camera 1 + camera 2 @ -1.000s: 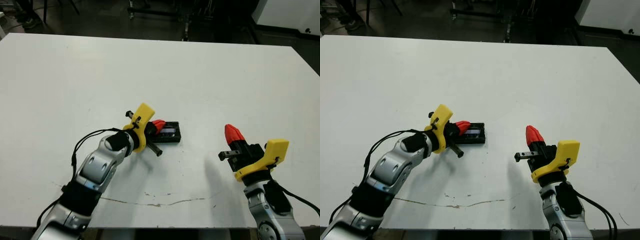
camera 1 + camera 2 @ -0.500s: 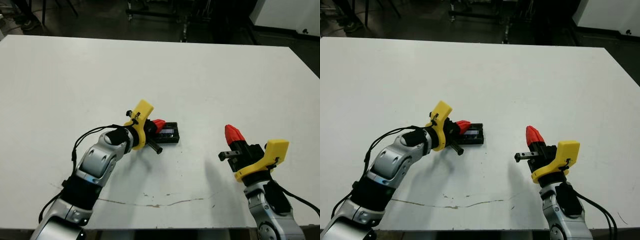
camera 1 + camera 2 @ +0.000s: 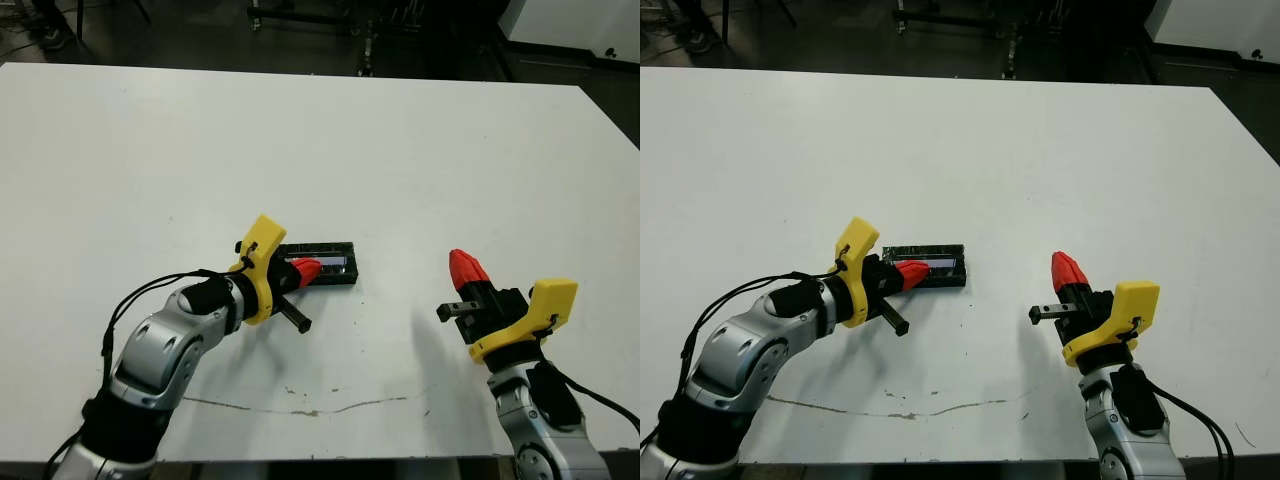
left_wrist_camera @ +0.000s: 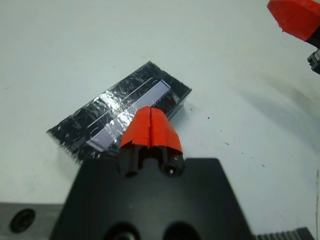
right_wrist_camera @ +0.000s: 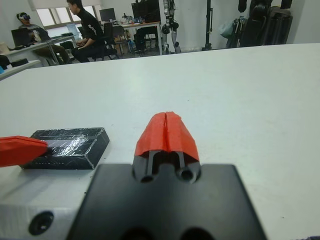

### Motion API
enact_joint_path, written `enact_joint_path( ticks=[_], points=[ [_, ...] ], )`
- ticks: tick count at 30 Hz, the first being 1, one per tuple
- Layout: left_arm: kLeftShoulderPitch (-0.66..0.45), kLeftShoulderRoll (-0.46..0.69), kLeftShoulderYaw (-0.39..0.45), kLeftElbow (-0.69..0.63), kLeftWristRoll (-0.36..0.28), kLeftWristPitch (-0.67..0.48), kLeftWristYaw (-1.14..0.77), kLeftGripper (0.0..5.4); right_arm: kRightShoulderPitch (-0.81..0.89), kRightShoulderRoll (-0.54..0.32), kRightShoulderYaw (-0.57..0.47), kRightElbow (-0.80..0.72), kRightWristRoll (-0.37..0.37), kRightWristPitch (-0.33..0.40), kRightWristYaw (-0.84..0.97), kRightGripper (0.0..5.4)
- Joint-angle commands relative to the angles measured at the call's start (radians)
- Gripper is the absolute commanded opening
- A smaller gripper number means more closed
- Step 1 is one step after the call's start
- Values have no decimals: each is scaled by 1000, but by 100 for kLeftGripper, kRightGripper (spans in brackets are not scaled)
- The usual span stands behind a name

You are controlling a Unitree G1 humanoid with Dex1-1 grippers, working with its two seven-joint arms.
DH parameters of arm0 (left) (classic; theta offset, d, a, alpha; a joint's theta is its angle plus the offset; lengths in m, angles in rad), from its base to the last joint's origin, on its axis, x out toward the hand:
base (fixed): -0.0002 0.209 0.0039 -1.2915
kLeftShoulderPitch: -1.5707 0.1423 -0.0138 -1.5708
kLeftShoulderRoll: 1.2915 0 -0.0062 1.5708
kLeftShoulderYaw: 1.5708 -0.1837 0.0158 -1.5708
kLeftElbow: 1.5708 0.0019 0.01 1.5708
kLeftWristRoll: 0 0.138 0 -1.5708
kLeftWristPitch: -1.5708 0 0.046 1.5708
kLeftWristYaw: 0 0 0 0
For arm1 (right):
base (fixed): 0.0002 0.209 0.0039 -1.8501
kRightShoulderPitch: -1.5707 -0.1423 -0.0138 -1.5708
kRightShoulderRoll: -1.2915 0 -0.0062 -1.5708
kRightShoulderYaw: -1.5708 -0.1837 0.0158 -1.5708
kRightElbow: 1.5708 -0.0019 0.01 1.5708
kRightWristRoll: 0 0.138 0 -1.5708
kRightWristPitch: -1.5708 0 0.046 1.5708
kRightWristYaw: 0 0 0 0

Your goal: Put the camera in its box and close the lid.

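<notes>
box: middle of the table, toward its near edge; lid on, shiny panel up, looks seated
camera: not visible, presumably under lid
left gripper: tips pinched together, holding nothing, at box's near edge, likely pressing lid flat
right gripper: tips together, idle, well apart from box, out of the way
stage: closing looks nearly finished

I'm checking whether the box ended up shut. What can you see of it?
The box is a low black oblong lying flat on the white table, its lid seated on top, shiny and crinkled with a pale see-through strip. The left pincer, shut, reaches over its near end; whether it touches the lid is unclear. The camera isn't separately visible.
</notes>
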Motion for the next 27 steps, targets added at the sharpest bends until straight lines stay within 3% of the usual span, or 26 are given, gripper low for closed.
enact_joint_path(
  ticks=[1,6,14,17,22,27],
  points=[
    [12,-9,70,-51,-35,15,34,1,2,-5,-6,4,4,1,-3,0],
    [20,-6,169,-119,-75,-18,75,1,-13,-4,-7,7,-4,-5,-9,0],
    [62,-42,268,-173,-75,-236,141,1,-104,-3,-26,13,-6,-7,-26,0],
    [89,-70,267,-168,-4,-412,185,1,-143,6,-31,22,-4,-15,-35,0],
    [124,-117,266,-48,157,-714,297,1,-221,-2,-50,47,-16,-19,-58,0],
    [142,-137,301,61,158,-827,332,1,-283,-6,-59,85,-57,-32,-88,0]
  ],
)
